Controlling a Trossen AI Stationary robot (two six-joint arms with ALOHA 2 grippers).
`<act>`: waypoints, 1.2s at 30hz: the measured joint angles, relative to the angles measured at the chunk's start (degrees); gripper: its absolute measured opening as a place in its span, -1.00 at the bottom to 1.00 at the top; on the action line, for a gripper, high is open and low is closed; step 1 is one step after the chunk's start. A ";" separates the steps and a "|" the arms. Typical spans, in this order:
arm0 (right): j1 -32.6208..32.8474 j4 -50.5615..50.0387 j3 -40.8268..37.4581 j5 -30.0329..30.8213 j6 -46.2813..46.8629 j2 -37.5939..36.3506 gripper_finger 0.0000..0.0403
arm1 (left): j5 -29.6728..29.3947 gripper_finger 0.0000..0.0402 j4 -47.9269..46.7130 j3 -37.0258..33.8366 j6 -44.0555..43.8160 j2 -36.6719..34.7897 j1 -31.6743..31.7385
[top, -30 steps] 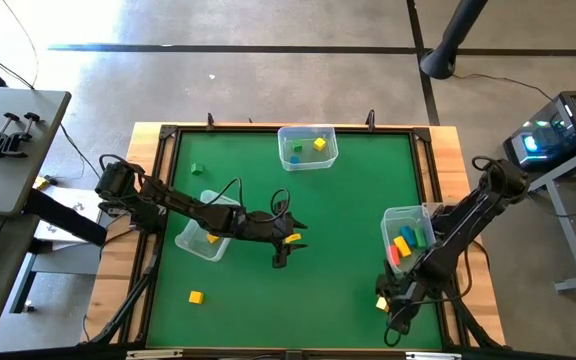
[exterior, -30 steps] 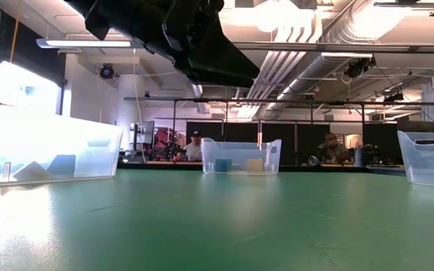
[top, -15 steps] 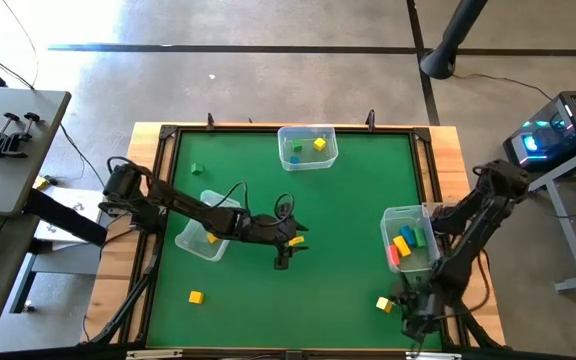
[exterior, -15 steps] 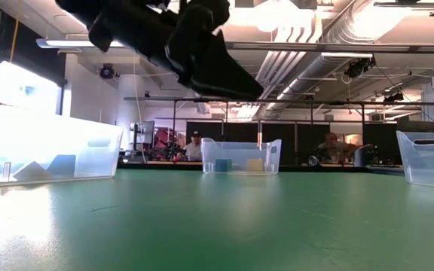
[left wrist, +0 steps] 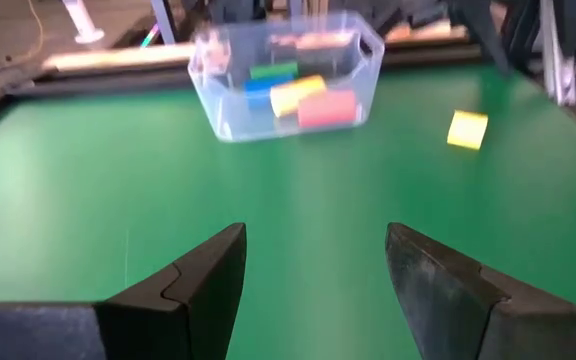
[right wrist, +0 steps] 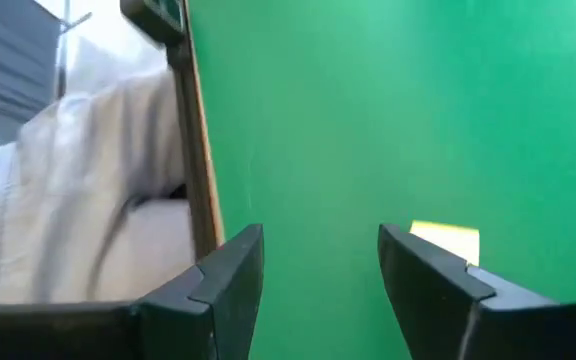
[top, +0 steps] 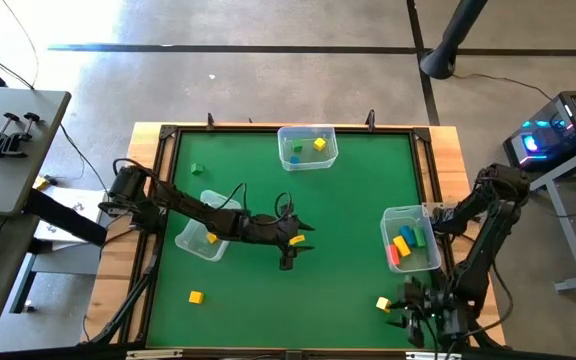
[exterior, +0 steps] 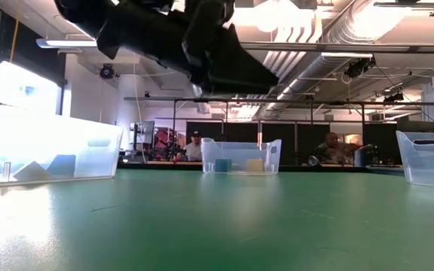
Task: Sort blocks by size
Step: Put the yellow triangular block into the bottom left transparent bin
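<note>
Retreated right tool (top: 408,312), open, holds nothing.

No readable text, labels, brands, numbers or signs anywhere: none on the bins, blocks, table or arms.

A robotics lab or open workshop hall. Bare concrete floor (top: 268,90) with dark taped lines around a green-topped bench (top: 348,200) framed in wood. Exposed silver ducts (exterior: 330,30) and strip lights (exterior: 89,44) under an open ceiling. Rows of workstations far behind the bench, with seated people (exterior: 330,147) at them. A lit computer case (top: 558,135) on the floor off the bench's right edge.
</note>
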 joint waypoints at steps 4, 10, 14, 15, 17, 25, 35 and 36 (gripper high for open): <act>-0.58 -1.48 2.23 2.97 -4.85 3.59 -0.04 | -0.02 0.13 1.88 0.00 -0.32 -0.04 0.49; -2.96 -13.33 10.61 5.57 -9.96 10.50 -0.04 | -0.02 0.13 3.50 0.00 -1.74 -0.06 1.87; -1.90 -25.18 17.07 9.84 -9.07 15.18 -0.04 | -0.04 0.13 3.61 0.00 -4.67 -0.04 2.92; -0.89 -27.48 17.81 10.38 -7.01 16.02 -0.04 | -0.02 0.13 3.53 0.00 -5.05 -0.04 3.13; 1.54 -30.75 18.18 11.53 -0.90 17.45 -0.04 | -0.03 0.13 3.48 0.00 -5.46 -0.04 3.48; 6.47 -28.02 13.94 12.76 17.06 21.22 -0.04 | -0.03 0.13 3.51 0.00 -5.46 -0.04 4.26; 0.85 -27.89 13.29 -1.89 9.64 21.89 0.29 | -0.02 0.13 3.51 0.00 -5.00 -0.04 4.57; 0.42 -27.35 13.30 -3.31 8.56 21.54 0.32 | -0.02 0.13 3.48 0.00 -5.00 -0.04 4.57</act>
